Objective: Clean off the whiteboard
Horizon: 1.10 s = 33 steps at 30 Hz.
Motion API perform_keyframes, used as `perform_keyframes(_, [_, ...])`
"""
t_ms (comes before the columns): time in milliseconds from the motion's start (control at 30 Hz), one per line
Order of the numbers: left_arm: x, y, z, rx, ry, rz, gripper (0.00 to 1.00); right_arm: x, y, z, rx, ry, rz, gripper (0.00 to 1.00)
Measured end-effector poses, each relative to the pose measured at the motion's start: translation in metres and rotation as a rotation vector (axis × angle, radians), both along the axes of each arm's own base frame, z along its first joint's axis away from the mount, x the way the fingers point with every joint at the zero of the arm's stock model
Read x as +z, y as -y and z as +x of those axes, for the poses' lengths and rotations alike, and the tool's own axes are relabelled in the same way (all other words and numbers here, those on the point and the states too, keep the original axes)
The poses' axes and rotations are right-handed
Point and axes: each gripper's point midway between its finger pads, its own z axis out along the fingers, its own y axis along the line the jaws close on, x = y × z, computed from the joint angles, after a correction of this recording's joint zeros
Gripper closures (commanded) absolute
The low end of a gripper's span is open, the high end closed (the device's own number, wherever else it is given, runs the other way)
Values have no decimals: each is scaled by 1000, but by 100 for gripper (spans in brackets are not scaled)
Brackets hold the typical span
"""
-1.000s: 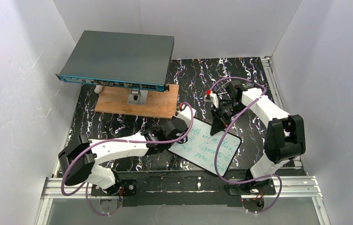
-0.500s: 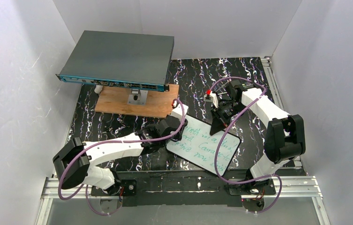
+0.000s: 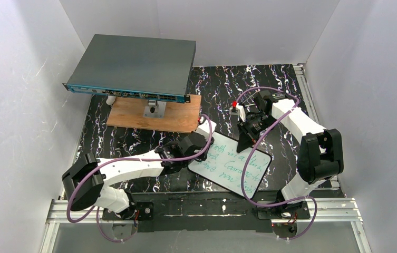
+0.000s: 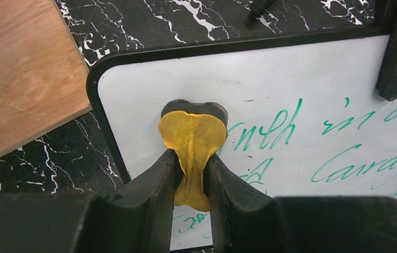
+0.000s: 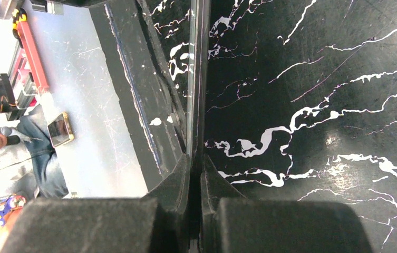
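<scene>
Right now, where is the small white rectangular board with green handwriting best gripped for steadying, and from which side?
The thin far edge of the white board, pinched from the back right: only the rim is thin enough to pinch, and that leaves the written face free. The right gripper is shut on it there, while the left gripper holds a yellow cloth against it near its far left corner.

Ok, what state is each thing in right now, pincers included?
Whiteboard: green writing on it, not erased.
Yellow cloth: pinched in the left pincer, pressed on the whiteboard near a corner.
Left pincer: shut on the yellow cloth.
Right pincer: shut on the whiteboard's edge.
Network switch: raised on a stand over the wooden plank.
Wooden plank: flat on the table.
</scene>
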Motion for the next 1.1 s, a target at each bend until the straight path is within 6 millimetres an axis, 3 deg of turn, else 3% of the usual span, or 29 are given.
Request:
perform_keyframes(300, [6,-13,10,80,-41,-56,100,1,-2,2,1,8,15,99])
perform_keyframes(800, [6,0,-2,-22,-12,-109,100,1,-2,1,12,15,25,99])
perform_keyframes(1100, [15,-28,15,105,-31,-175,100,2,-4,1,16,18,33,99])
